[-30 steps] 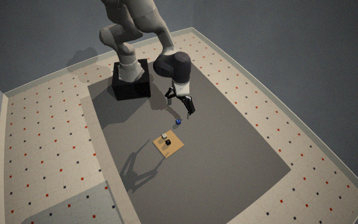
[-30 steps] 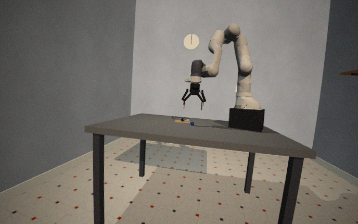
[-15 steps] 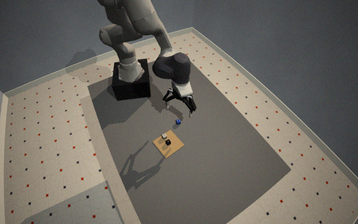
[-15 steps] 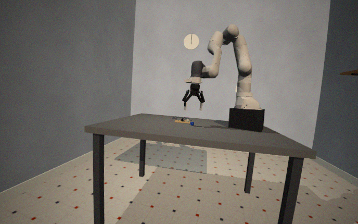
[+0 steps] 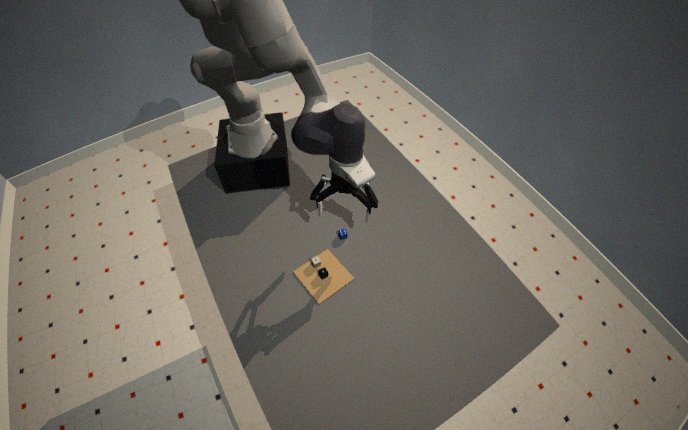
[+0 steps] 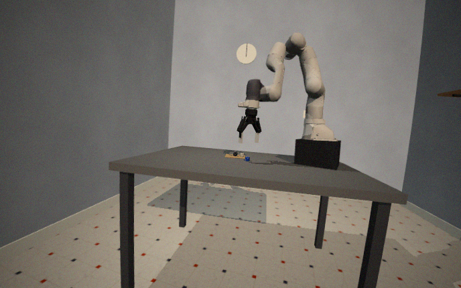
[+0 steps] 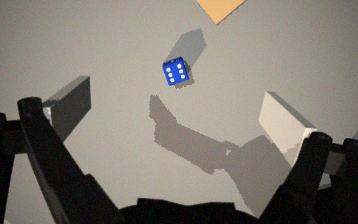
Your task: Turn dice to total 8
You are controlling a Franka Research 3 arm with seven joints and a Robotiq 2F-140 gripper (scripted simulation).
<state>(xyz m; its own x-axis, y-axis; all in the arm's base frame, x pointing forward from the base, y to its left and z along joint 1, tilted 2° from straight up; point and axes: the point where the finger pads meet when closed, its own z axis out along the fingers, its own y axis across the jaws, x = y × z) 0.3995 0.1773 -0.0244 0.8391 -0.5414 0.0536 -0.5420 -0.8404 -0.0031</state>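
A blue die lies flat on the grey table, off the orange mat, with six white pips on top in the wrist view. A white die sits on the mat near its back corner. A black die sits near the mat's middle. Their top numbers are too small to read. My gripper is open and empty, hanging well above the table on the arm-base side of the blue die.
The arm's black base block stands at the back of the grey table. Tiled floor surrounds the table on all sides.
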